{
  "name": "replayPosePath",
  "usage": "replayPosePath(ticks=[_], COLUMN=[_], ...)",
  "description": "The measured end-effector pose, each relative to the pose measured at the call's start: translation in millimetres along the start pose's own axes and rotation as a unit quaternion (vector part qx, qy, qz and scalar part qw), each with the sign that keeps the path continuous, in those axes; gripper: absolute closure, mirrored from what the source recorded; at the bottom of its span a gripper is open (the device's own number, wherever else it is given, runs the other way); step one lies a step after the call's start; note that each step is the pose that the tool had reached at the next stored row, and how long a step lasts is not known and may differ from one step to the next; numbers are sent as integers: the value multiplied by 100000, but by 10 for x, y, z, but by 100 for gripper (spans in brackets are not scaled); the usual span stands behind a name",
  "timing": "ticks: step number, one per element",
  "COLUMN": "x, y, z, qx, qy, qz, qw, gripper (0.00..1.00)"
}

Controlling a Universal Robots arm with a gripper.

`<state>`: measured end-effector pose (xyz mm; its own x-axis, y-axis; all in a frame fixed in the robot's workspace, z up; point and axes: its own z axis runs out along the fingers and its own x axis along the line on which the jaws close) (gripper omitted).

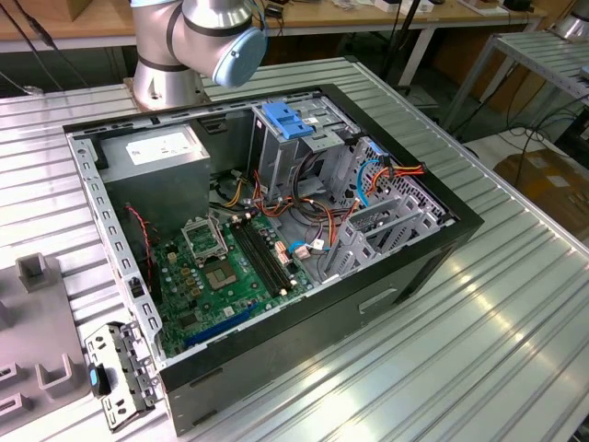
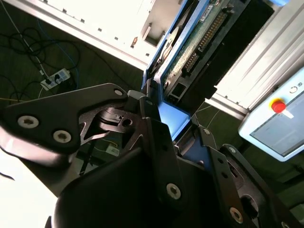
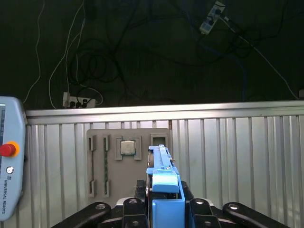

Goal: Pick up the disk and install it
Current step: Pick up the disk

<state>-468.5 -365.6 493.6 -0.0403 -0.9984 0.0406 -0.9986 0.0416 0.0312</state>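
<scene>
In both wrist views my gripper (image 3: 166, 209) (image 2: 173, 118) is shut on the disk, with a black finger on each side of it. The disk (image 3: 164, 175) stands edge-on in the first wrist view, its bright blue carrier rail rising from between the fingers. The second wrist view shows the disk's (image 2: 194, 47) green circuit-board underside and connector, framed by the blue carrier. It is held in the air, clear of the ribbed metal table (image 3: 237, 142). The open computer case (image 1: 442, 244) lies on that table in the exterior view, with the arm's base (image 1: 198, 37) behind it.
Inside the case are a motherboard (image 1: 225, 267), loose cables (image 1: 304, 216) and a drive cage topped by a pale-blue plate (image 1: 290, 120). A grey bracket with a blue tab (image 1: 115, 373) and a grey fixture plate (image 3: 97, 166) lie on the table. A teach pendant (image 3: 9, 156) sits beside them.
</scene>
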Motion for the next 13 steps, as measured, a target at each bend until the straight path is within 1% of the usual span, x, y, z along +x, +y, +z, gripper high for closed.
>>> replayPosePath(ticks=[11,13], x=[8,9], y=[6,7], z=[-200,-213], qx=[-366,-388], qy=[18,16], qz=[-15,-14], qw=[99999,99999], gripper=[63,63])
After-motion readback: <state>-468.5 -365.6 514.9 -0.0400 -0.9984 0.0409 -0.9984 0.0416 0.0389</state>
